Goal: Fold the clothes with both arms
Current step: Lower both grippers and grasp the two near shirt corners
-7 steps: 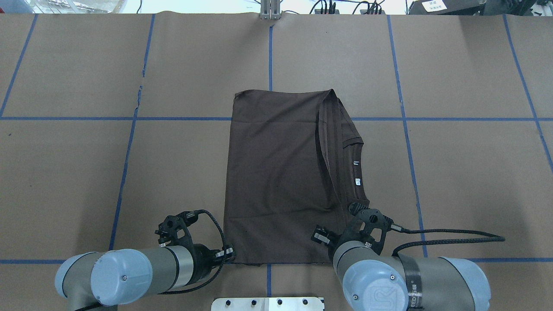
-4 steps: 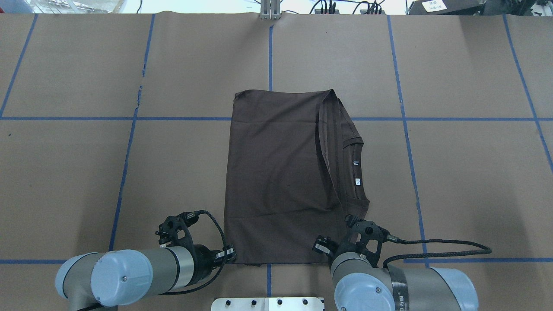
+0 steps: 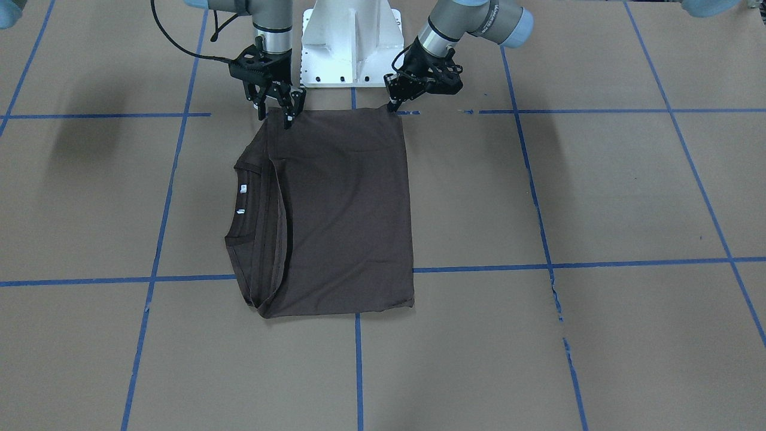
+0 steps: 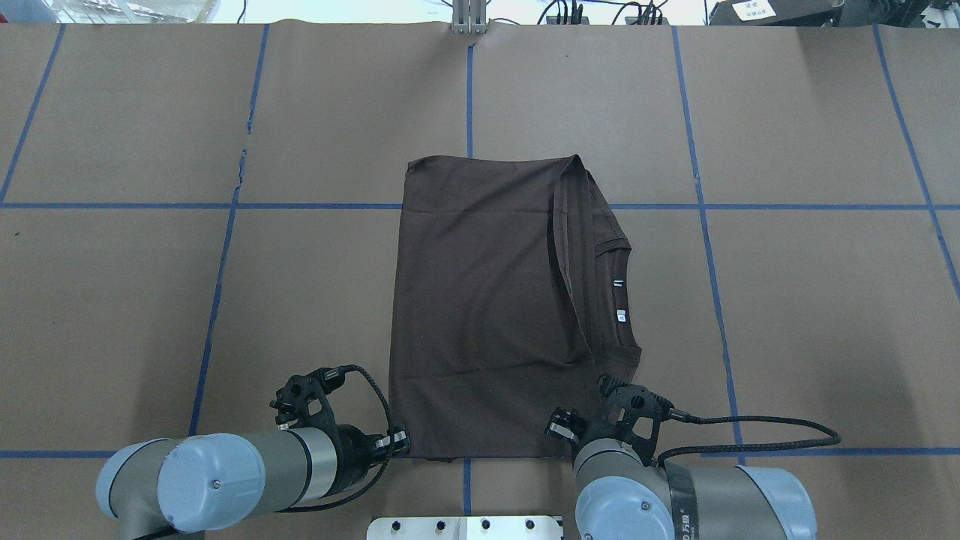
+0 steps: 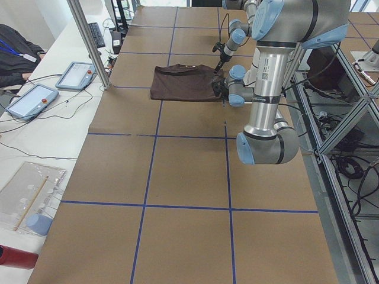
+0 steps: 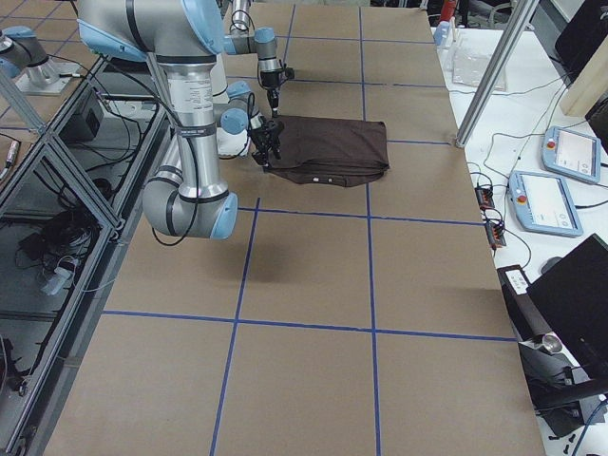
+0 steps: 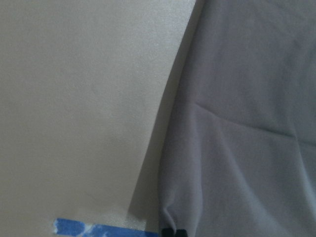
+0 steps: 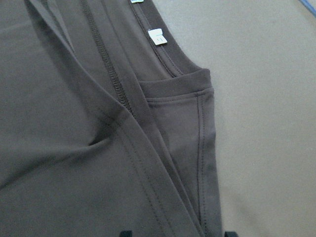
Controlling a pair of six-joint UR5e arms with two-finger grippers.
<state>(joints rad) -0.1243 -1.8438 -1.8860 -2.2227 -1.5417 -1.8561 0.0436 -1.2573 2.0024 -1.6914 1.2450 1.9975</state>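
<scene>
Where T-shirt (image 4: 480, 300) collar (image 8: 173, 66) opens, two white neck tags (image 8: 158, 37); print illegible.

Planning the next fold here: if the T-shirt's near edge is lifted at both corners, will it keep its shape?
Probably not: the T-shirt lies flat in thin, softly creased layers, so it would likely sag between the corners. It seems light; the cloth puckers at the left gripper. The stacked layers by the collar may slide apart.

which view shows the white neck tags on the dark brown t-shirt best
Right wrist-mounted: the white neck tags appear large on the dark brown T-shirt. Overhead and front-facing show tiny specks; side views too distant; left wrist shows none.
</scene>
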